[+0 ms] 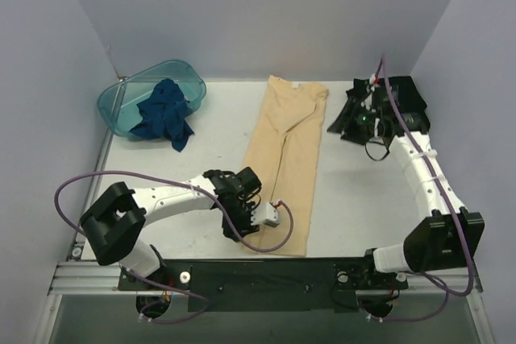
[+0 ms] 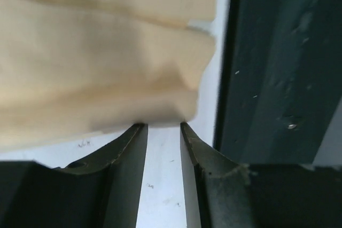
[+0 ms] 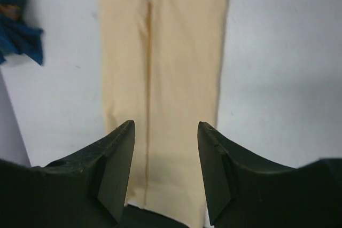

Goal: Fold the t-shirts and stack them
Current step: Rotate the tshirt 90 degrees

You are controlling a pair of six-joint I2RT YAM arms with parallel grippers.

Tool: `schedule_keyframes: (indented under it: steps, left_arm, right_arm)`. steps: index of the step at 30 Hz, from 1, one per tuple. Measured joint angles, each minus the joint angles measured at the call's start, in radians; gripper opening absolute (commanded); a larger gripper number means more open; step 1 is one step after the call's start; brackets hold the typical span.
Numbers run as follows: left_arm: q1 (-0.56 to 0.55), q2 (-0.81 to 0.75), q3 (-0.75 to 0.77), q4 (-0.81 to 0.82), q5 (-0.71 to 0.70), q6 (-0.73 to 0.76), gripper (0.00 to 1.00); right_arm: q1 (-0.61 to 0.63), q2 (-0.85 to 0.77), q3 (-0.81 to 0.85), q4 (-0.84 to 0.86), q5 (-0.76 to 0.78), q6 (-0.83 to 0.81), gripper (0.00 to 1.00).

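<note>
Claws empty: left claw [image 2: 163, 126] narrowly parted by tan trousers [image 1: 290, 159], right claw [image 3: 165, 124] wide.

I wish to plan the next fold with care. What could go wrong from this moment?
The left gripper is open right at the near corner of the tan trousers; it may catch only the top layer, and the long fold could open. The dark blue shirt hangs over the rim of the teal basin; pulling it might drag the basin.
</note>
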Motion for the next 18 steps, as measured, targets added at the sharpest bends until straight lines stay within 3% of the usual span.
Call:
schedule_keyframes:
  steps: [8,13,18]
  left_arm:
    - [-0.027,-0.113,0.093,-0.161,0.063,0.071,0.5]
    - [0.084,-0.288,0.041,-0.336,-0.019,0.304,0.55]
    - [0.148,-0.444,-0.055,-0.332,-0.076,0.48,0.57]
  right_arm:
    - [0.089,-0.365,-0.713,-0.196,0.054,0.07,0.48]
    - [0.274,-0.552,-0.894,-0.176,0.05,0.21,0.45]
    - [0.433,-0.569,-1.013,-0.079,0.042,0.361,0.41]
